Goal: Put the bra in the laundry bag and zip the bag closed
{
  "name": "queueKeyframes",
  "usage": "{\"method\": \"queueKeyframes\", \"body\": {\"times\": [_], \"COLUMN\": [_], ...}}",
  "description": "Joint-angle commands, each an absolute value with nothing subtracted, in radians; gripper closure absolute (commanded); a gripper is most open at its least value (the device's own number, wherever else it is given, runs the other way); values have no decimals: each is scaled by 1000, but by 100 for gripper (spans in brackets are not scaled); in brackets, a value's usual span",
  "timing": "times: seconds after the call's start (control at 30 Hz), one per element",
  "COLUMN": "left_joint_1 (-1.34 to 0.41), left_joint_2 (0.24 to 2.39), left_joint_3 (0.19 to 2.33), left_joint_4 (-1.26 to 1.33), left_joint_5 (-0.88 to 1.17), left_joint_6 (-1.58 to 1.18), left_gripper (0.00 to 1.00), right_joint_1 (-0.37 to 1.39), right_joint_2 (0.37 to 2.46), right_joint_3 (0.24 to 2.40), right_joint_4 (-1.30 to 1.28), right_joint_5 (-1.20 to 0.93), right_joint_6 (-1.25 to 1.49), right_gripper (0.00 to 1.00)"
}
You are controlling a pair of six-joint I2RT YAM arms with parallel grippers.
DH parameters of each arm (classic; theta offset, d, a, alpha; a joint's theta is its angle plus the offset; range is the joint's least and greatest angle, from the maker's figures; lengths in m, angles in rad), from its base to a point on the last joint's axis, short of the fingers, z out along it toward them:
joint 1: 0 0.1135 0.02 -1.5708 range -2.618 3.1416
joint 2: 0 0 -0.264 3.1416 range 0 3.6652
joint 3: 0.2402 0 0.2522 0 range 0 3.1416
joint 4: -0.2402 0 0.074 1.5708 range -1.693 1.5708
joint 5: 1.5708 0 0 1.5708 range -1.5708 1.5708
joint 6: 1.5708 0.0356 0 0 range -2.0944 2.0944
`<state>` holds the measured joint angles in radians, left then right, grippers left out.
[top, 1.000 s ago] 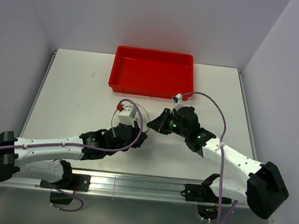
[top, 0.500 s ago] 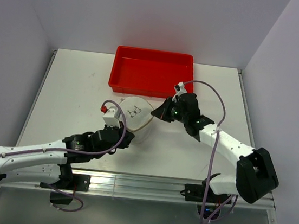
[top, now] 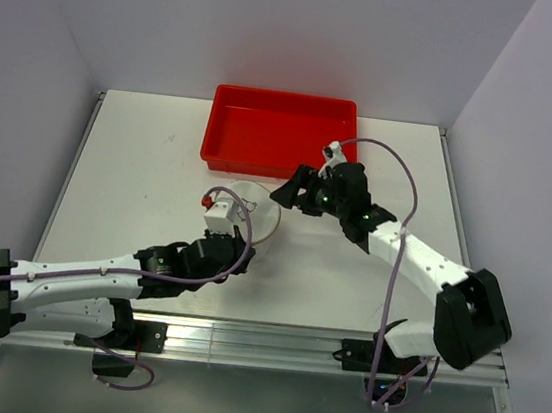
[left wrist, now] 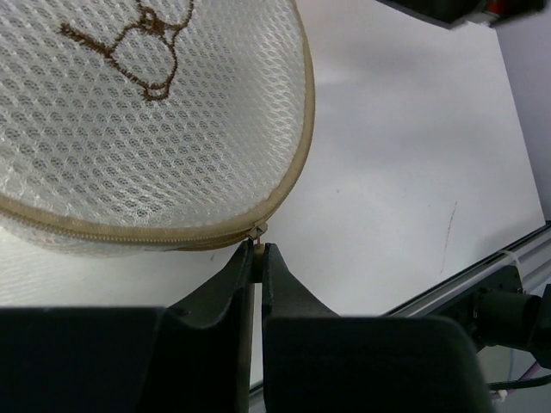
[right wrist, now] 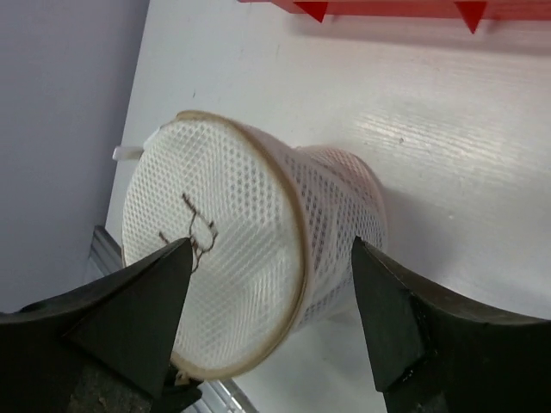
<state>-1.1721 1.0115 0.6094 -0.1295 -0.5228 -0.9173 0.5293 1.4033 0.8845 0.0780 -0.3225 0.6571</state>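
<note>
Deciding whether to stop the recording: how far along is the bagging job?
Looks done: the bra shows only as a pink tint inside the laundry bag. In hand: the left gripper pinches the zip pull; the zip beside it is shut, and the right gripper stands open by the bag. Left: any unseen stretch of zip, then letting go.

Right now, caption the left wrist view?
Left gripper pinches the zip pull at the rim of the laundry bag.
</note>
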Motion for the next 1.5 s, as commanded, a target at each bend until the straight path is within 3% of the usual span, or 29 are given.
{"method": "queueKeyframes", "body": {"times": [0.0,0.17,0.27,0.47,0.67,0.77,0.8,0.9,1.47], "left_joint_1": [-1167,-1167,-1166,-1166,-1166,-1166,-1166,-1166,-1146], "left_joint_2": [1067,1147,1160,1172,1163,1155,1151,1137,850], "left_joint_3": [683,738,738,726,713,709,706,696,580], "left_joint_4": [15,55,74,84,81,80,78,55,-222], "left_joint_5": [-489,-483,-471,-442,-440,-443,-446,-456,-624], "left_joint_6": [-855,-831,-833,-847,-851,-847,-845,-841,-900], "left_gripper": [100,100,100,100,100,100,100,100,100], "right_joint_1": [528,540,566,609,641,643,643,641,518], "right_joint_2": [1252,1068,1016,1061,1111,1126,1129,1129,1390], "right_joint_3": [810,640,580,575,618,618,621,635,886], "right_joint_4": [98,98,107,178,167,164,161,143,111], "right_joint_5": [-267,-229,-215,-279,-247,-238,-232,-181,-161], "right_joint_6": [667,721,758,793,770,770,769,759,591], "right_gripper": [18,19,27,34,49,64,76,99,100]}}
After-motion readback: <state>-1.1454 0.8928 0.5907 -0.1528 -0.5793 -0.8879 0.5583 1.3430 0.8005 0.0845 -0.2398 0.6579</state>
